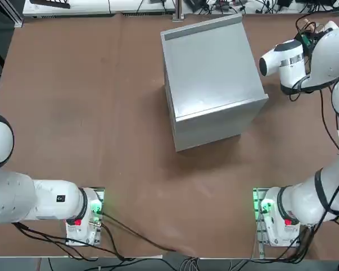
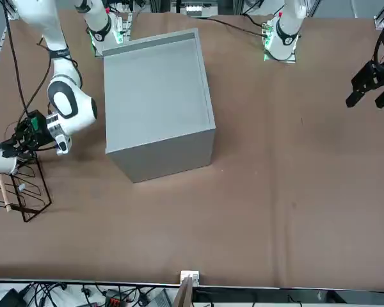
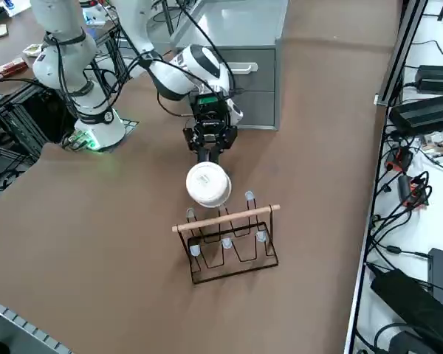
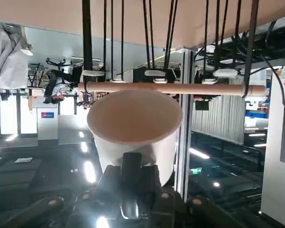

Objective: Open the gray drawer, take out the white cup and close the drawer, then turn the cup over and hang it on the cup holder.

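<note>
Evidently, the white cup (image 3: 208,184) is in the right gripper (image 3: 208,153), whose fingers stand narrow, closed on the cup's side. It hangs in the air, mouth down and base up, toward the edge of the table (image 3: 118,221) on the robot's right, between the near and far edges. The cup is smooth, matte paper, with a round, pale base and a ring around it; the wrist view shows a wide circular mouth and walls that narrow toward the base, the inside tinted a warm tan.

Just beside it, on the side away from the robot's right-hand edge, stands nothing but cup and arm; the cup holder (image 3: 232,254) is on the other side, a dark, thin-wire frame with a light wooden bar and white-tipped pegs. Whether they touch, I cannot tell.

Farther inward sits the gray cabinet (image 1: 214,68), boxy, flat-topped and metallic, its gray drawer (image 3: 251,70) closed, with a pale handle (image 3: 242,68). The tabletop is matte brown.
</note>
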